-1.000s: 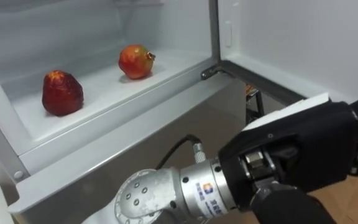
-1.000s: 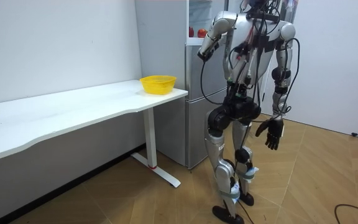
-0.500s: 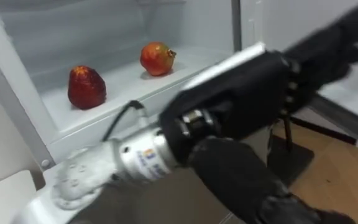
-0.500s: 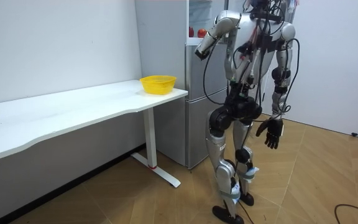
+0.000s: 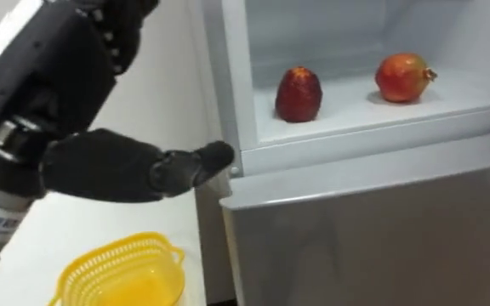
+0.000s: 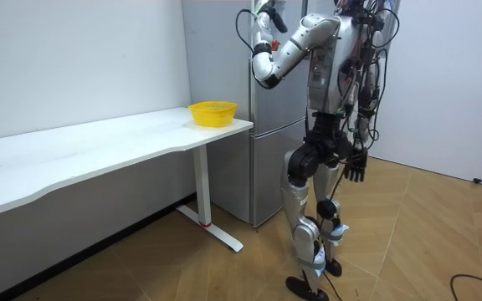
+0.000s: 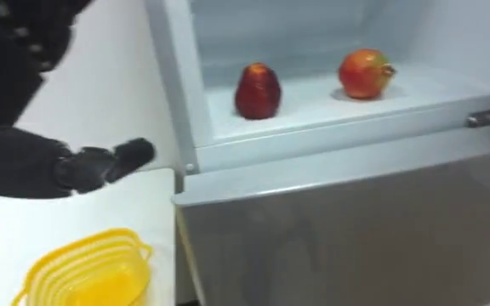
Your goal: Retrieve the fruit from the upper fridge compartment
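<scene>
Two fruits lie on the white shelf (image 5: 373, 116) of the open upper fridge: a dark red one (image 5: 299, 94) on the left and a rounder red-orange one (image 5: 402, 77) to its right. My left hand (image 5: 58, 102) is raised large at the view's left, outside the fridge, open and holding nothing. Its thumb (image 5: 185, 168) stretches toward the fridge's left frame, below and left of the dark red fruit. In the room view I stand facing the fridge (image 6: 274, 125) with my left hand (image 6: 268, 15) lifted high and my right hand (image 6: 356, 165) hanging open by my hip.
A yellow basket (image 5: 122, 272) stands on the end of the white table (image 6: 99, 146) next to the fridge's left side, below my left hand. The closed lower fridge door (image 5: 381, 229) fills the space under the shelf.
The view has swung left, so the fruits now sit at upper right and the basket has come into sight. My left arm has risen and swept to the view's left.
</scene>
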